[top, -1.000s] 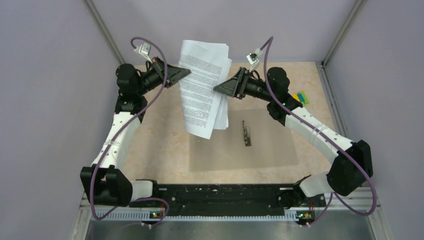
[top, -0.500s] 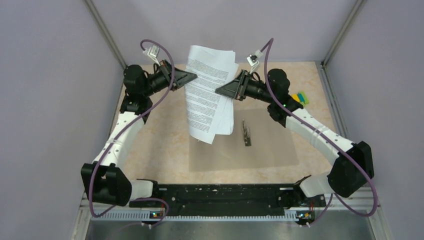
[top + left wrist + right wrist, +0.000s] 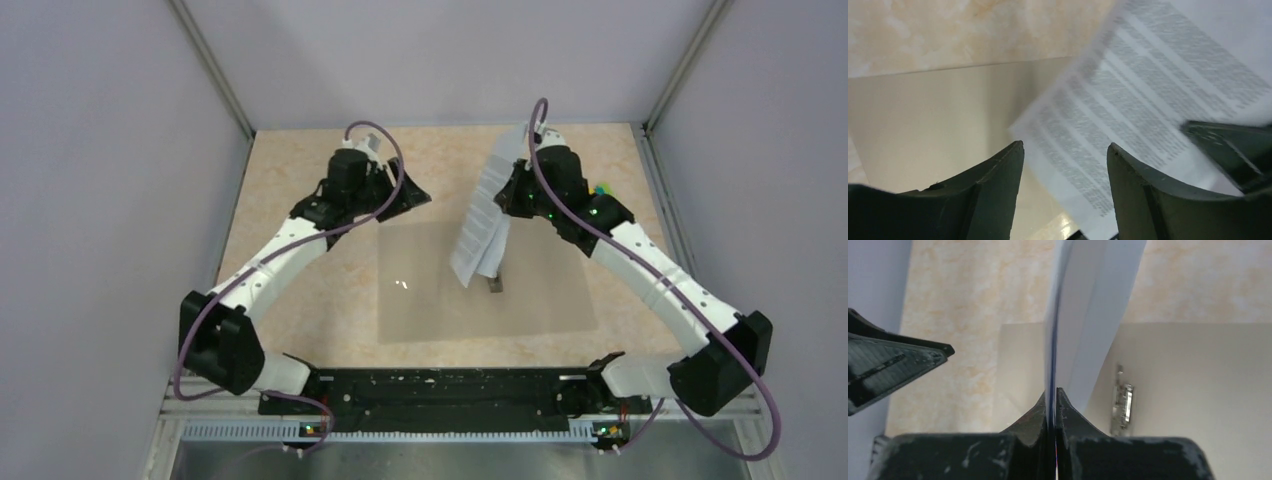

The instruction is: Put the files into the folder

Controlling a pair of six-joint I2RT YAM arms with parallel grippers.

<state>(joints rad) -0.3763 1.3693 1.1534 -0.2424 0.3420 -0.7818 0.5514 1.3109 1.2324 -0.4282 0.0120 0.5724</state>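
The files (image 3: 487, 212), white printed sheets, hang edge-on over the folder, with my right gripper (image 3: 508, 198) shut on their edge. In the right wrist view the sheets (image 3: 1088, 305) rise straight out of the pinched gripper (image 3: 1052, 399). The folder (image 3: 440, 300) lies open and flat on the table, tan, with its metal clip (image 3: 494, 281) in the middle, also visible from the right wrist (image 3: 1123, 400). My left gripper (image 3: 412, 196) stands open to the left of the sheets, holding nothing. From its wrist the files (image 3: 1148, 85) hang ahead, beyond the gripper (image 3: 1065, 150), over the folder (image 3: 923, 125).
A small yellow, blue and green block cluster (image 3: 601, 190) peeks out behind the right arm at the back right. The marbled tabletop (image 3: 300, 170) is fenced by grey walls on three sides.
My left gripper has opened, let go of the files and dropped lower. My right gripper has shut on them and swung them edge-on, down over the folder.
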